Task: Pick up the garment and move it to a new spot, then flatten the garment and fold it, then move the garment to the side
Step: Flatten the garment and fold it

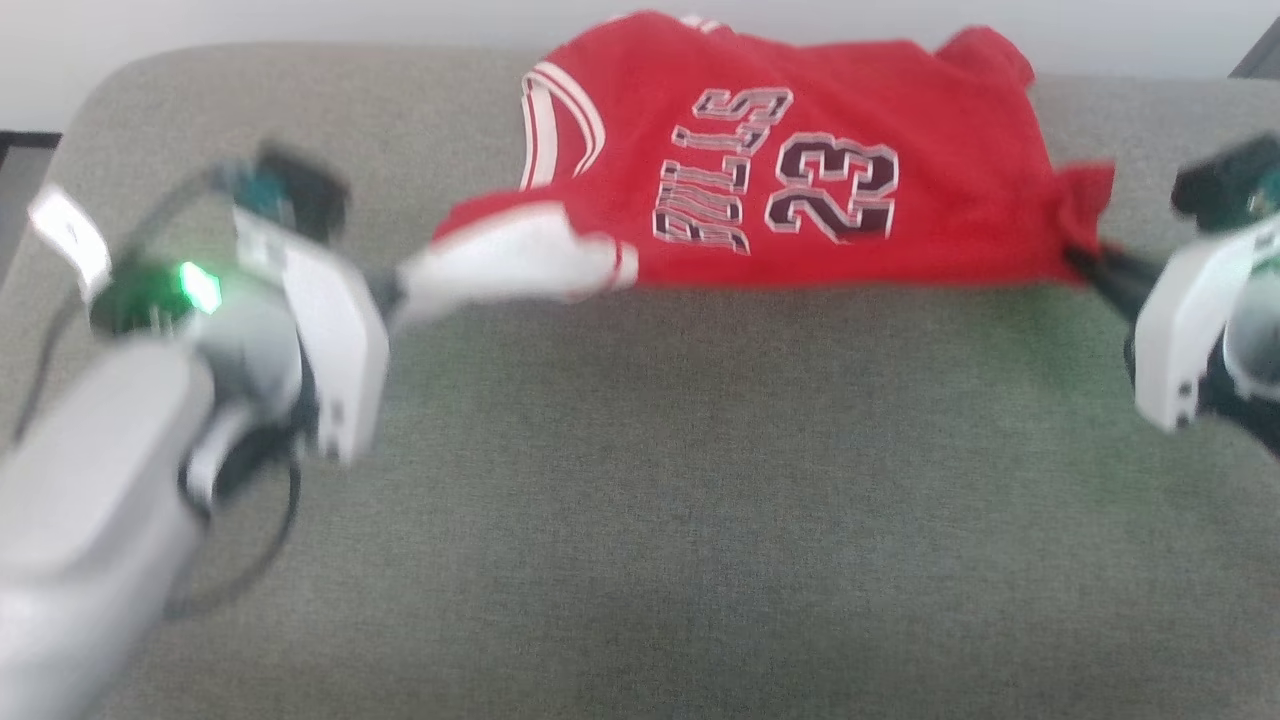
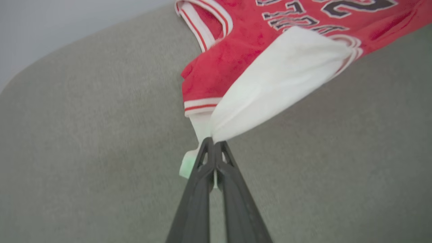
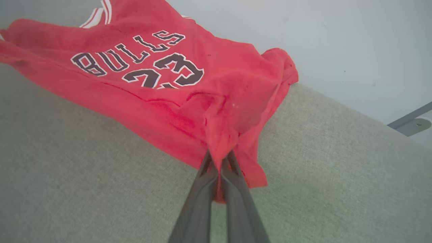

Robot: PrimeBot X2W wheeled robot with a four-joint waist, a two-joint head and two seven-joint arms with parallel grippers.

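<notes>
Garment [image 1: 760, 170] lies at the far edge of the grey cushion [image 1: 700, 520], stretched between the grippers. Left gripper [image 2: 213, 143] pinched closed on a white corner; right gripper [image 3: 219, 158] pinched closed on a red corner. Judgement: pull evenly and low, so the fabric lands flat.

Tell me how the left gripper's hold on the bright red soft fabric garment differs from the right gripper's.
The left gripper pinches a white lining panel beside a white-and-red striped band; the right gripper pinches a bunched plain red corner. The left gripper's piece is drawn into a taut cone; the right gripper's droops in loose folds. Shared: both are shut on the garment, over the grey fabric surface.
</notes>
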